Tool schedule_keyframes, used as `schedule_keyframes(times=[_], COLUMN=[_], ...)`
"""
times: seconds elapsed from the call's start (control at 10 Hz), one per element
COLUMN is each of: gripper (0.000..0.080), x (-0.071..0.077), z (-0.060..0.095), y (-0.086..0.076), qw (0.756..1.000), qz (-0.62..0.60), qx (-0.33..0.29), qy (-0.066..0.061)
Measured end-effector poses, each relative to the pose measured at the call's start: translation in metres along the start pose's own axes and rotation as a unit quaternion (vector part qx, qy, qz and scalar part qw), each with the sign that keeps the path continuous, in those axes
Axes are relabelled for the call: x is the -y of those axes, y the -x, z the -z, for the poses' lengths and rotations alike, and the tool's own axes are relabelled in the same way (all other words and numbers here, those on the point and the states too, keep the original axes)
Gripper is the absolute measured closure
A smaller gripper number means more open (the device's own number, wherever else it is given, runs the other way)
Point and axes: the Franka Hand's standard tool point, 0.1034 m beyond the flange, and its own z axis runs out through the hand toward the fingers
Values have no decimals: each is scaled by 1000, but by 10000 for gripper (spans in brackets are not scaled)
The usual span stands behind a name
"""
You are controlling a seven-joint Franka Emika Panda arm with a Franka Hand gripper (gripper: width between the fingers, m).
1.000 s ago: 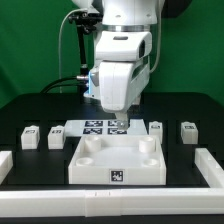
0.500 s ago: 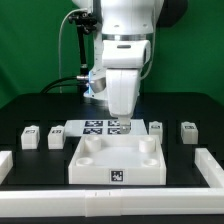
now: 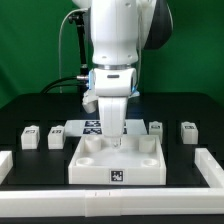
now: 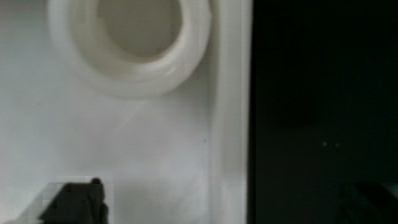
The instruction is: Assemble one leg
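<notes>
Several legs stand on the black table: two at the exterior view's left (image 3: 30,137) (image 3: 55,134) and two at its right (image 3: 155,129) (image 3: 188,131), each a small white post with a marker tag. My gripper (image 3: 115,130) hangs low over the far edge of the large white square piece (image 3: 115,160), away from every leg. In the wrist view the gripper (image 4: 222,205) is open and empty. Its dark fingertips (image 4: 71,203) straddle that piece's edge (image 4: 228,120), next to a round corner socket (image 4: 134,45). No leg shows in the wrist view.
The marker board (image 3: 88,127) lies behind the square piece, partly hidden by my arm. A low white rail (image 3: 110,207) runs along the front, with side pieces at the left (image 3: 5,163) and right (image 3: 210,165).
My arm has shifted toward the exterior view's left, turned at the wrist, and come down closer to the far edge of the square piece. The legs have not moved.
</notes>
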Motion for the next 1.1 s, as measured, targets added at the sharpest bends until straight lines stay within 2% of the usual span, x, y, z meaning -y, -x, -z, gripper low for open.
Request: schedule_keyframes(times=[0.5,0.7,0.8,0.9,1.0,1.1], gripper=[150,419,419,603,603,744], x=[-2,-2,-2,-2,-2,-2], z=[2,2,1,1,1,1], y=[-1,-1,-1,-1,-1,-1], qw=[1000,1000,1000,1000,1000,1000], qz=[-11,-11,-11,-11,-11,-11], qx=[1,1,1,1,1,1], qy=[-2,-2,-2,-3,-3,-2])
